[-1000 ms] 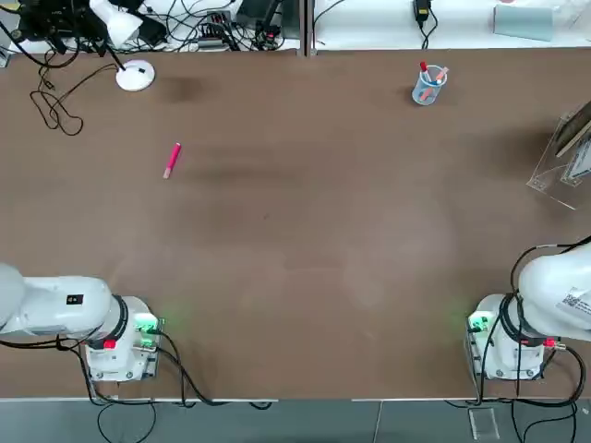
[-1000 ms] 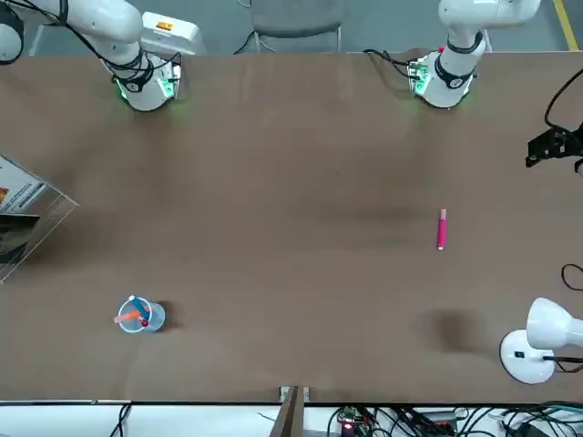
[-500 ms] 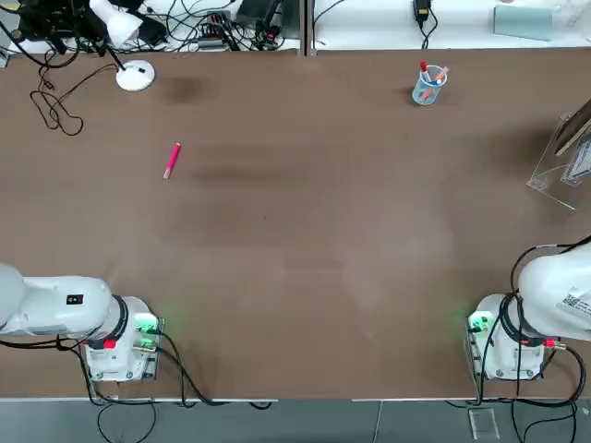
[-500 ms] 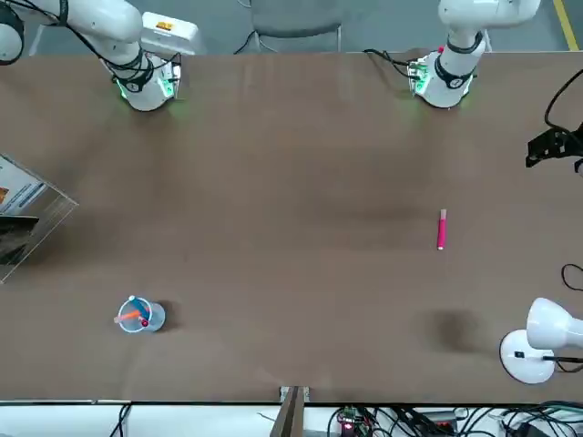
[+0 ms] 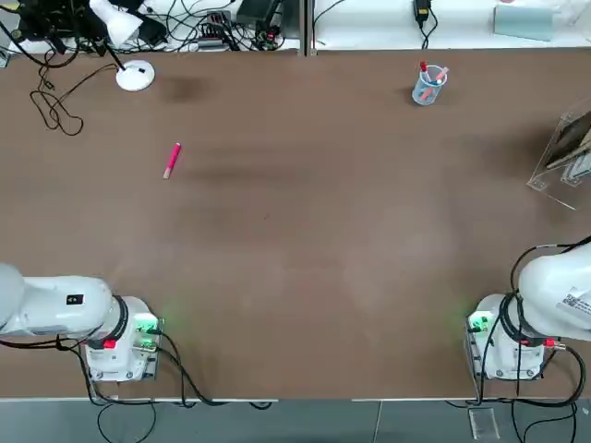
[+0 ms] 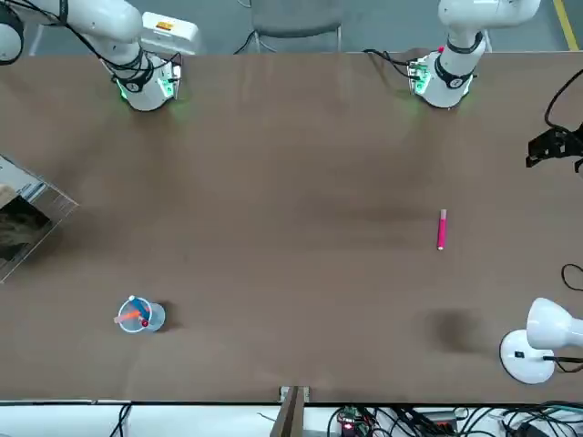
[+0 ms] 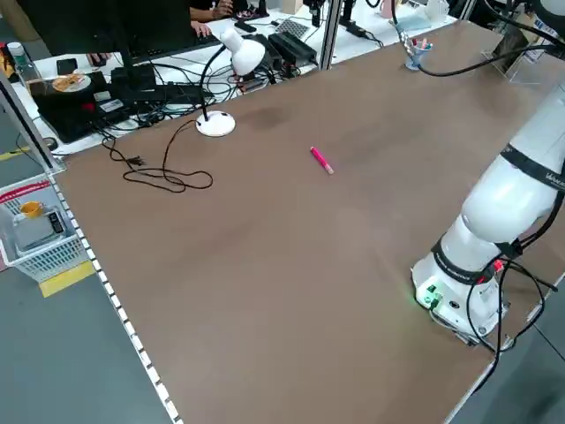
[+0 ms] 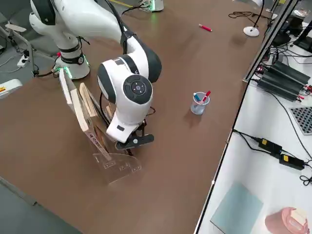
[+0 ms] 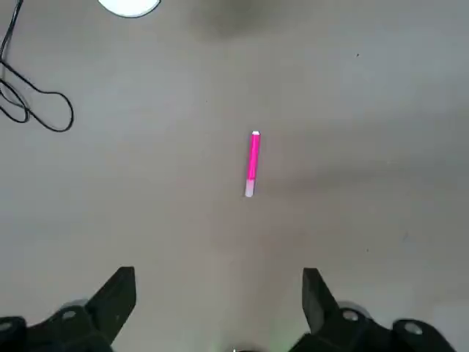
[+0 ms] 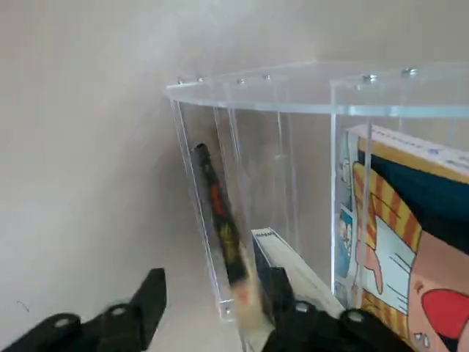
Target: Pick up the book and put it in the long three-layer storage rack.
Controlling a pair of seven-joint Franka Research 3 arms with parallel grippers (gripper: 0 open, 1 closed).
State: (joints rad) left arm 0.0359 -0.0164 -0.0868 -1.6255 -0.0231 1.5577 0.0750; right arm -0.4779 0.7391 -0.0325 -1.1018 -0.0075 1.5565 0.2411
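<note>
Book point(image 10: 220, 220) in rack point(image 10: 256, 109); R tool point(image 10: 218, 277) near.

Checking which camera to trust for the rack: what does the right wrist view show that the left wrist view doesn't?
Only the right wrist view: the clear rack, a thin dark-spined book leaning in it and a cartoon-covered book. Only the left wrist view: the pink marker and a black cable. Both: the brownish tabletop and that arm's own open tool.
</note>
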